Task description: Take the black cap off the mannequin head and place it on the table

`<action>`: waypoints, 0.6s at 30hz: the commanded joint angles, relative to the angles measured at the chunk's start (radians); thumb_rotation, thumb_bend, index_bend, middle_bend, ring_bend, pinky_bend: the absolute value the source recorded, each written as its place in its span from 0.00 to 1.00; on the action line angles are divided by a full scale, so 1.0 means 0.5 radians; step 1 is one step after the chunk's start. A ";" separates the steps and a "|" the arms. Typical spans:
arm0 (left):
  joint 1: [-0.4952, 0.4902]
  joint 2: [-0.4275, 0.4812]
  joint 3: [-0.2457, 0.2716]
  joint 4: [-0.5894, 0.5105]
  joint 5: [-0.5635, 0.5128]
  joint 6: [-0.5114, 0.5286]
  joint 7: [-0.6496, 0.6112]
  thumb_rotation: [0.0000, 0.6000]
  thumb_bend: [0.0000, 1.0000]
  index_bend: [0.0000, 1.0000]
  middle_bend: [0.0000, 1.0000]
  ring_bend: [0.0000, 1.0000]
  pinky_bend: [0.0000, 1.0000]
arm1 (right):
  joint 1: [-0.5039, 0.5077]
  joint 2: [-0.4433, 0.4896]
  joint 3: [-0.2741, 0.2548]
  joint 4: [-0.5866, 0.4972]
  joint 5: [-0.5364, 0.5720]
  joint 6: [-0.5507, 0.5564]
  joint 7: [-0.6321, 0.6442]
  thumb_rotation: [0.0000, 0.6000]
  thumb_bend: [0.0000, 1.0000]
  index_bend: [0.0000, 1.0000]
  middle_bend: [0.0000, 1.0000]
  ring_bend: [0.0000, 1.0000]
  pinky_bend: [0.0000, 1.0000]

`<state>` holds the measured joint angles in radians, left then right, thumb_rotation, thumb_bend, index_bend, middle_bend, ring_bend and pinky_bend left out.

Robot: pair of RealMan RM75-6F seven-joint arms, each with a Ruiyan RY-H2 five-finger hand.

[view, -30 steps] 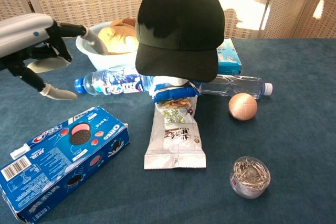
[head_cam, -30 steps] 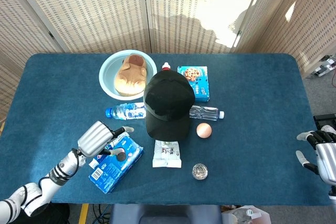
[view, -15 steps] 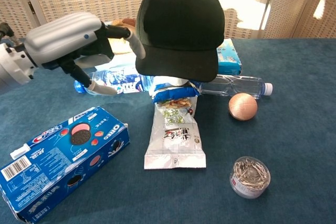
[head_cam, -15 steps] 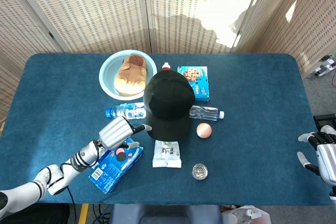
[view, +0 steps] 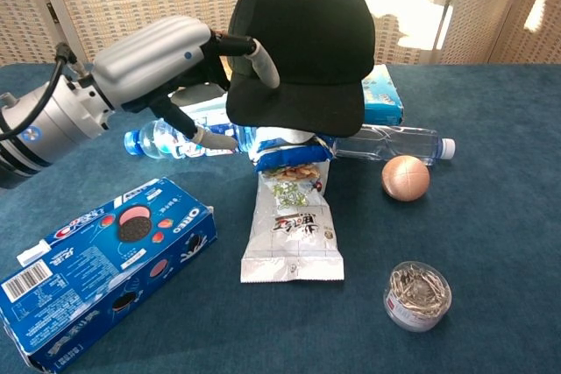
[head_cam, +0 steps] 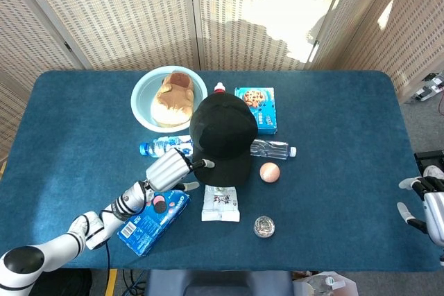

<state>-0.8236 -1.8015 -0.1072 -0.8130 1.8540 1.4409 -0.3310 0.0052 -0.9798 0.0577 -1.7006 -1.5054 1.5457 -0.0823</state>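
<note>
The black cap sits upright at the table's middle on a mannequin head that it almost wholly hides. My left hand is at the cap's left side with its fingers apart. One finger lies against the crown just above the brim, and the thumb reaches in below the brim. The hand holds nothing. My right hand hangs off the table's right edge, far from the cap, fingers apart and empty; the chest view does not show it.
Around the cap: a pale blue bowl of bread behind, a blue-label bottle, a clear bottle, a cookie box. In front lie a snack packet, an Oreo box, a pink ball and a clip tub.
My left hand has travelled right and forward from over the Oreo box to the cap's left side, its fingers now at the brim. The cap has not moved. The right hand slipped slightly outward.
</note>
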 commanded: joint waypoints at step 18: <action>-0.115 -0.207 0.000 0.121 -0.179 -0.030 -0.044 1.00 0.09 0.42 1.00 1.00 1.00 | -0.026 -0.012 -0.006 0.063 0.016 0.013 0.068 1.00 0.30 0.45 0.45 0.33 0.36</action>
<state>-0.8790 -1.9020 -0.1065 -0.7550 1.7668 1.4238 -0.3507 -0.0079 -0.9858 0.0551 -1.6693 -1.4978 1.5522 -0.0486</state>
